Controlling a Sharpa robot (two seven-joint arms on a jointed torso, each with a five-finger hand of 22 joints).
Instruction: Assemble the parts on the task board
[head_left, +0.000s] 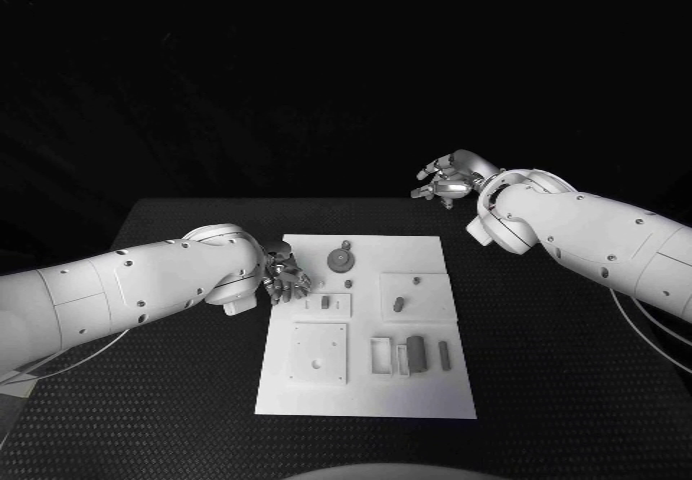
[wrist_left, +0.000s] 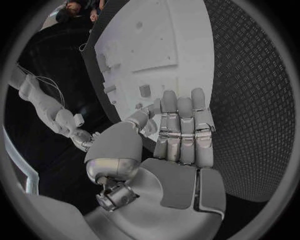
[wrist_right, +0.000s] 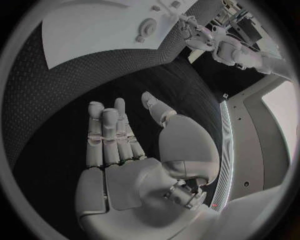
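The white task board lies at the centre of the black bench, with small grey parts lying on it, most on its far half. The left hand rests at the board's 9 o'clock edge, fingers straight and side by side, holding nothing. The right hand hangs past the bench's 1 o'clock corner, fingers loosely extended, holding nothing.
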